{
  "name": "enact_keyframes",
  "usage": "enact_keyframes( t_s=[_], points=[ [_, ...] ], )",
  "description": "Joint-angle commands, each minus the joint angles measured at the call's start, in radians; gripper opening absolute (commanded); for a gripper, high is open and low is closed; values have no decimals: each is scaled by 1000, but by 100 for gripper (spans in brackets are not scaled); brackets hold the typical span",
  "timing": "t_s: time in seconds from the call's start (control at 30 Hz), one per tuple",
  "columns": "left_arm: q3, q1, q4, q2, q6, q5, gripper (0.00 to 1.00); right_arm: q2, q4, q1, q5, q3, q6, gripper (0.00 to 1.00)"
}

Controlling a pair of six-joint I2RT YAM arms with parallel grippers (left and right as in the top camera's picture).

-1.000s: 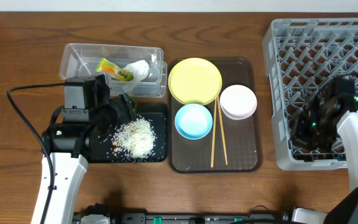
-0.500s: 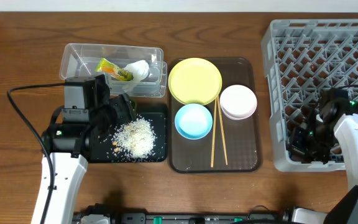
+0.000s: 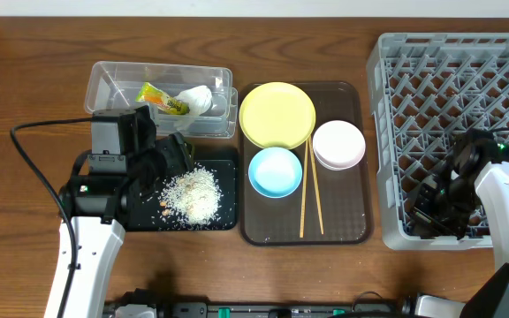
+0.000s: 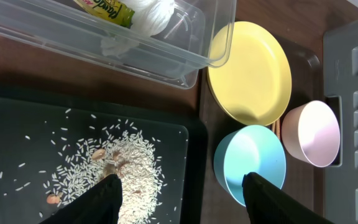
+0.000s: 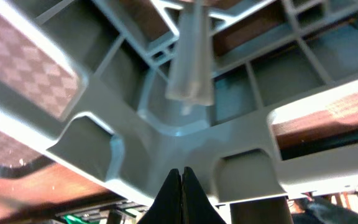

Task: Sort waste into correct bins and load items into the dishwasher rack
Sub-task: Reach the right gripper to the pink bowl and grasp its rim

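Hidden: right tool [image 3: 437,205] low inside dishwasher rack [image 3: 467,53], near-left corner; rack's right edge cut off | its fingertips clenched together, nothing visible between | left tool [image 4: 182,186] released, above rice scraps [image 4: 123,162] in black tray [image 4: 17,124] | Change: rack now further left and nearer than a second ago

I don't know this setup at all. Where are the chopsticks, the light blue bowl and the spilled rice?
chopsticks [image 3: 306,187], overhead view, halfway along the left stick.
light blue bowl [image 4: 250,163], left wrist view, centre of its inside.
rice [image 3: 193,194], overhead view, middle of the heap.
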Motion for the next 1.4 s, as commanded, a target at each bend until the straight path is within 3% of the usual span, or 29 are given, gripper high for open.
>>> enact_keyframes(
  t_s=[0.0, 0.17, 0.4, 0.47, 0.53, 0.8, 0.97, 1.1, 1.2, 1.37],
  points=[
    [17, 4, -3, 2, 23, -13, 65, -9, 15, -16, 46, -4, 81, 1],
    [17, 4, -3, 2, 24, -13, 65, -9, 43, -16, -24, 71, -41, 1],
    [17, 4, -4, 2, 23, -13, 65, -32, 83, 9, -51, 324, -159, 2],
    [17, 4, -4, 2, 23, -13, 65, -35, 136, 42, -119, 374, -242, 7],
    [17, 4, -4, 2, 23, -13, 65, -35, 212, 84, -180, 385, -282, 26],
    [11, 4, -8, 2, 24, -14, 66, 39, 449, 296, -90, 367, -306, 36],
    [6, 4, -69, 3, -7, -143, 65, 141, 523, 402, 98, 367, -359, 53],
    [6, 4, -170, 3, -97, -337, 65, 234, 544, 441, 206, 367, -359, 54],
    [4, 4, -197, 3, -97, -357, 66, 314, 554, 449, 205, 367, -363, 53],
    [4, 4, -200, 3, -98, -356, 65, 422, 555, 451, 205, 367, -362, 40]
  ],
)
